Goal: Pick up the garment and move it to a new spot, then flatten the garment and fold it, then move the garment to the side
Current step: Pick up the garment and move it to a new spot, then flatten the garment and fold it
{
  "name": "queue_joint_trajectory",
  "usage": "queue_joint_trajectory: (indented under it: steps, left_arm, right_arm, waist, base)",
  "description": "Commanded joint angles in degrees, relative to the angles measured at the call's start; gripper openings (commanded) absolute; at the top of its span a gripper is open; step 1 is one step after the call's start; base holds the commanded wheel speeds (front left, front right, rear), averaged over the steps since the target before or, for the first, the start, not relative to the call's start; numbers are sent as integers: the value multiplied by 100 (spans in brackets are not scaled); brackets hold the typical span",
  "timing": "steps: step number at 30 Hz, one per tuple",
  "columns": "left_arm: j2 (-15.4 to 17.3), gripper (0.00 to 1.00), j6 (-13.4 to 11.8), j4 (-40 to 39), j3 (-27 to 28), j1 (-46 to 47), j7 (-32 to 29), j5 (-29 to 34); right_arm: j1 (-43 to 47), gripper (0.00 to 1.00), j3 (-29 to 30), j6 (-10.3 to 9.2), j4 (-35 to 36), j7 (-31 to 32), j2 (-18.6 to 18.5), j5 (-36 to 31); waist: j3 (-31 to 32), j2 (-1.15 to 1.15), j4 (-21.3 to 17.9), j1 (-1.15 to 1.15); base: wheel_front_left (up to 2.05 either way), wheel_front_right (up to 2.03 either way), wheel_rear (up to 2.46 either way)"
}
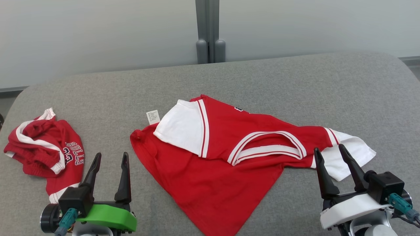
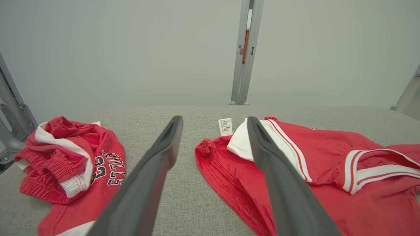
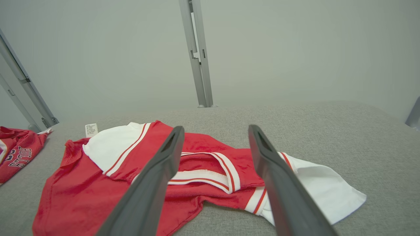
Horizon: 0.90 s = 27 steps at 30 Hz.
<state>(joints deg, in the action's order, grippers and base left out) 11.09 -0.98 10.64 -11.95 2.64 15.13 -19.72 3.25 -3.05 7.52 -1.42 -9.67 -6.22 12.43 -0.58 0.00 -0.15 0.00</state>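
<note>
The left claw [image 1: 111, 154] and right claw [image 1: 328, 147] stand wide, empty, on the near side; best pinch the red shirt [image 1: 210, 170] at 2 shoulder points, lifting evenly.

Crumpled Bulls shorts [image 1: 39, 144] on grey surface [image 1: 295, 85]

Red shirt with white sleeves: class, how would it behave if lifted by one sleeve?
Probably floppy: the red shirt lies wrinkled, one sleeve folded over. Likely light, being thin cloth. It may drag on the textured grey surface.
</note>
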Motion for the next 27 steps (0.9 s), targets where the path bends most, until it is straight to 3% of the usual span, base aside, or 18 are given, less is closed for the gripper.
queue_joint_trajectory:
  steps: [1, 19, 23, 27]
  left_arm:
    - [-32, 100, 37, 22, 39, -93, 2, 70]
    - [-199, 100, 172, 58, 248, 25, 2, 352]
    - [-251, 100, 222, 155, 77, 311, -47, 481]
    - [-365, 100, 299, 607, -207, 757, -533, 524]
  right_arm:
    - [52, 100, 15, -6, 47, 9, 2, -46]
    - [-21, 100, 32, -6, 88, -4, 29, -40]
    - [-158, 100, 57, -6, 169, -5, 3, -4]
    - [-355, 100, 32, -6, 239, -25, -43, 0]
  waist:
    - [-5, 0, 7, 0]
    - [-132, 0, 28, 0]
    - [-407, 0, 44, 0]
    - [-830, 0, 8, 0]
  base:
    - [0, 0, 0]
    - [0, 0, 0]
    - [0, 0, 0]
    - [0, 0, 0]
